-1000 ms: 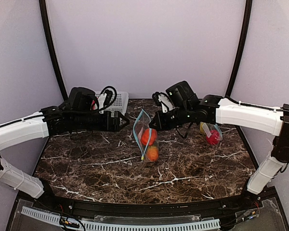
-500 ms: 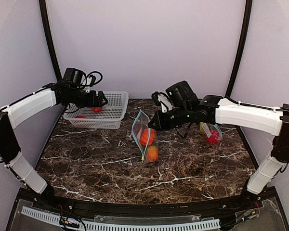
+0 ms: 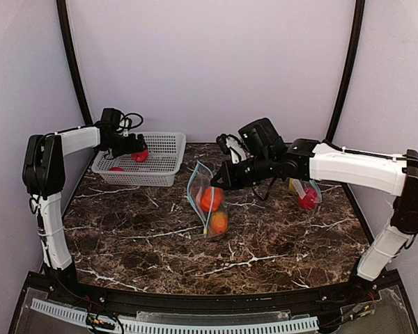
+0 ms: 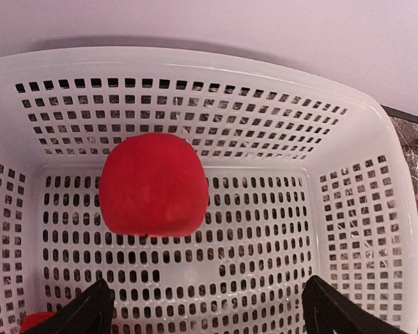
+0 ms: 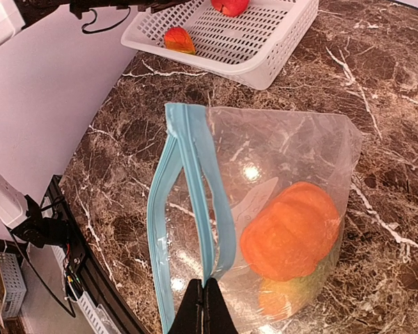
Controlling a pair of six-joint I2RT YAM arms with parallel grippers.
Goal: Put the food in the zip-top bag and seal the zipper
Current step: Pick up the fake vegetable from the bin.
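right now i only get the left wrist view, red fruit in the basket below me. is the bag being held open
observer: the right gripper is shut on the blue zipper of the zip-top bag, and the mouth is parted.
operator: anything in it yet
observer: yes, an orange fruit with a second fruit deeper in.
operator: where's the bag from me
observer: on the table, to the right of the basket.

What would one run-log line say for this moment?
left tool: open, facing red fruit in white mesh basket | right tool: shut on zip-top bag rim | bag: mouth open, orange fruit inside
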